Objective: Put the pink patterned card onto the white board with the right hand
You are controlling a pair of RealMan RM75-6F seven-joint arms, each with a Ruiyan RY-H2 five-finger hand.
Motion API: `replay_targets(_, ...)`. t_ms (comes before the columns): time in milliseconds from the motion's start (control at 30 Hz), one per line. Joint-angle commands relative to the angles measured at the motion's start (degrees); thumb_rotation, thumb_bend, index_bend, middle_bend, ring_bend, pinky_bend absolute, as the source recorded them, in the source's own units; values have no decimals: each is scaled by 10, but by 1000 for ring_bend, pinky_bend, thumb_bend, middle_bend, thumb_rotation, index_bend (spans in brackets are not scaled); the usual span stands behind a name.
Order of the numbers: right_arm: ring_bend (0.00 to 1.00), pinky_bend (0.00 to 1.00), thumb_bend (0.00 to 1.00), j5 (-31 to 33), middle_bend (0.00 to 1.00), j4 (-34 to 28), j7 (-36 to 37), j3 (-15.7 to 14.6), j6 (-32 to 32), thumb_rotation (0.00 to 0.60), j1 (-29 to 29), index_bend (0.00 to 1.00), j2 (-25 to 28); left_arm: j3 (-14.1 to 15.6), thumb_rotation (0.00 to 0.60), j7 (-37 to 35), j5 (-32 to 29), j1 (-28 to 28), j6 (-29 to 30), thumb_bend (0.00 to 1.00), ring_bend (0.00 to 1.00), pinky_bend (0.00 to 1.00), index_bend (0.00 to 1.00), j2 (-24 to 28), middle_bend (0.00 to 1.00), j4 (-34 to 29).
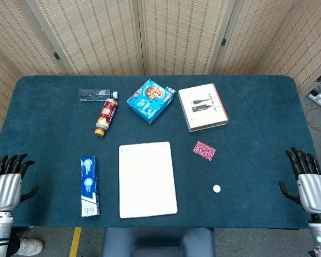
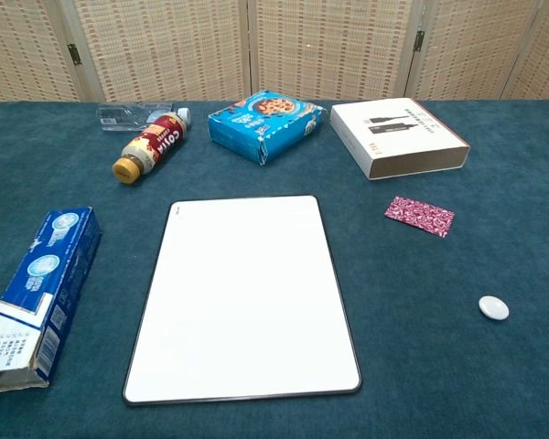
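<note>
The pink patterned card (image 1: 204, 150) (image 2: 419, 216) lies flat on the blue table, right of the white board (image 1: 147, 179) (image 2: 243, 298) and apart from it. My right hand (image 1: 308, 178) hovers at the table's right front edge, fingers spread, holding nothing, well to the right of the card. At the left front edge my left hand (image 1: 8, 180) is likewise open with fingers apart. Neither hand shows in the chest view.
A white box (image 1: 202, 106), a blue cookie box (image 1: 150, 100), a brown bottle (image 1: 107, 116) and a clear bottle (image 1: 96, 95) lie along the back. A blue carton (image 1: 89, 185) lies left of the board. A small white disc (image 1: 216, 188) sits front right of the card.
</note>
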Motion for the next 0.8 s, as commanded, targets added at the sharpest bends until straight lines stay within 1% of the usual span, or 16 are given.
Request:
replay_targets(33,0,0,378,0,68,0,-1,0,-2,600,1,36,-1,0,600,0,0,0,0,264,122,0,278,-1,161,1)
replay_targets(400,0,0,377,-2,68,7,2,0,-19,600,14,35,-1,1,600,5,1,0,0,264,122,0,278,1,161,-4)
replay_targets(600,0,0,378,-7,69,12,-7,5,-78,600,57,36,4,1,600,7,2,-1,-2,264,122,0,278,1,161,-8)
replay_targets(733,0,0,377,-11,73,10,-7,14,-138,600,103,38,10,2,600,7,3,0,0,263,122,0,278,1,161,-11)
replay_targets(800,0,0,377,-11,75,19,-18,22,-172,600,132,42,8,4,600,6,3,3,3,264,122,0,278,3,161,-12)
